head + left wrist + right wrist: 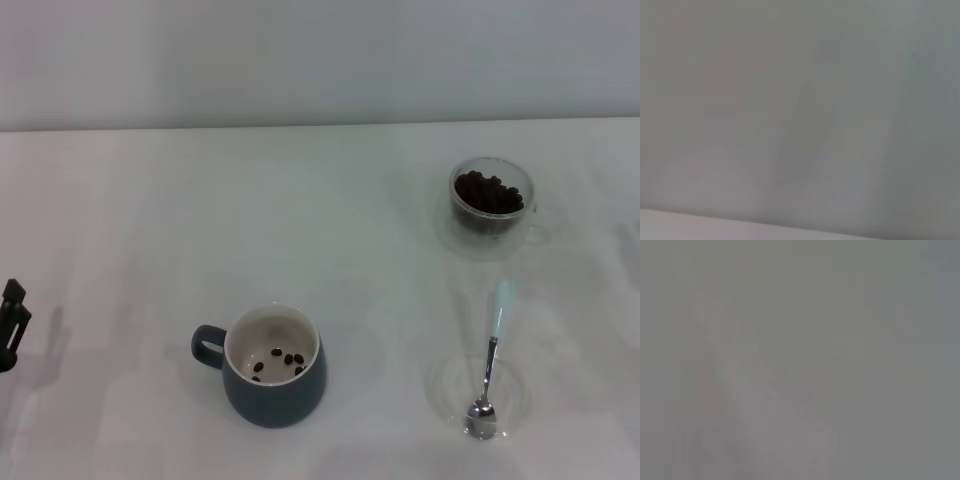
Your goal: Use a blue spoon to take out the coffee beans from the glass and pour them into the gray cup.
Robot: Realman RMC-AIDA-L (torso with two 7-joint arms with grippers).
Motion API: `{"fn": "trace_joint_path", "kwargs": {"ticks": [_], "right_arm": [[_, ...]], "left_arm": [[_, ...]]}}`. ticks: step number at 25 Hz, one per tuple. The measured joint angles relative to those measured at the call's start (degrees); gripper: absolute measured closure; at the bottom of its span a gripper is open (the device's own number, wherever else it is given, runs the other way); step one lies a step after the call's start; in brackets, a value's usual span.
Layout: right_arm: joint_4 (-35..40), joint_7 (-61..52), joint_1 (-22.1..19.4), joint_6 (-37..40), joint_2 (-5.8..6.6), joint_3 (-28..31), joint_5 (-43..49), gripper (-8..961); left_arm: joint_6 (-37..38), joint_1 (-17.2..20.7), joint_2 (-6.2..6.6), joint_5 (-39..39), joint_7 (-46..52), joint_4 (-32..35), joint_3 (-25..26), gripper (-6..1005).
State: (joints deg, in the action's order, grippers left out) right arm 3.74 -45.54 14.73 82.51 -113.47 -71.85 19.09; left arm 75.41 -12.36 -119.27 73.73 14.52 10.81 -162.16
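Gray cup [275, 385] blue-gray, cream inside; coffee beans [488, 192] dark brown.

The bench [330, 220] is white, smooth and matt. The glass [489, 208] is clear and shiny. The blue spoon [490, 366] has a shiny metal bowl and a pale handle. The gray cup [273, 378] looks like smooth pottery, cream inside.
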Motion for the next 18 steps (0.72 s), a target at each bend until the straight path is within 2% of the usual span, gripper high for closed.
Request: {"fn": "trace_joint_path", "kwargs": {"ticks": [2,7,14,18], "right_arm": [[-0.05,9.84,0.27,-0.13,-1.32,3.95,-0.06,584],[-0.89,24.94,1.88,-3.08,-1.94,5.03,0.28,584],[-0.49,30.10,4.25,-12.92,-2.14,5.14,0.01,584],[-0.24,30.17,4.41,-13.57,-2.09,5.51,-0.99,446]], "left_arm": [[0.00,-0.10,-0.01,0.03,0.07,0.00,0.00,289],[-0.28,-0.54,-0.11,0.21,0.19,0.24,0.00,290],[-0.18,-0.55,-0.09,2.29,0.22,0.68,0.00,289],[-0.03,-0.58,-0.09,3.44,0.26,0.93,0.00,288]]}}
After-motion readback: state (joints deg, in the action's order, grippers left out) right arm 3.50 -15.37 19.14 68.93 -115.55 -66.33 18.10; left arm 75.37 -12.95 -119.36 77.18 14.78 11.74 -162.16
